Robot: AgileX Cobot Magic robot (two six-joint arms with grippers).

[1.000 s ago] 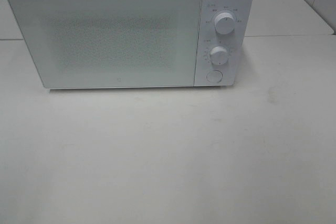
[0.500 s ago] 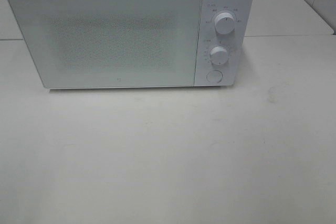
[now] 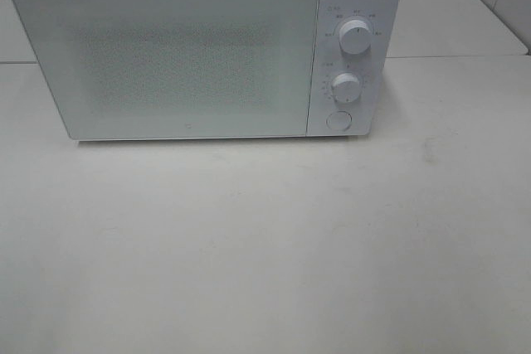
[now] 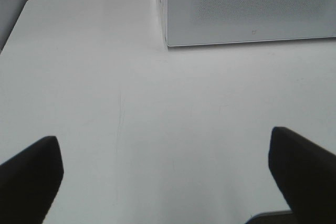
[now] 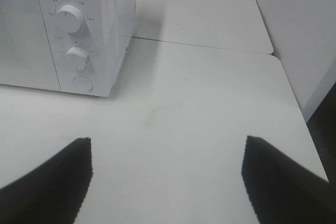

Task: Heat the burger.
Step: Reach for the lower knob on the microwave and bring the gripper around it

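The burger is out of view in every frame. A white microwave (image 3: pixel 207 47) stands at the back of the white table with its door shut; its frosted door hides the inside. It also shows in the left wrist view as the microwave's lower door edge (image 4: pixel 247 9) and in the right wrist view as its control panel (image 5: pixel 73 35). My left gripper (image 4: pixel 165 174) hovers open over bare tabletop, apart from the microwave. My right gripper (image 5: pixel 167 179) is open too, with nothing between its dark fingers (image 5: pixel 52 182). Neither gripper appears in the exterior high view.
Two round knobs (image 3: pixel 355 37) and a round button (image 3: pixel 338 119) sit on the microwave's right panel. A table seam (image 5: pixel 199 45) runs behind the microwave. The table's right edge (image 5: pixel 296 103) drops off beside a wall. White tabletop (image 3: pixel 265 246) spreads in front.
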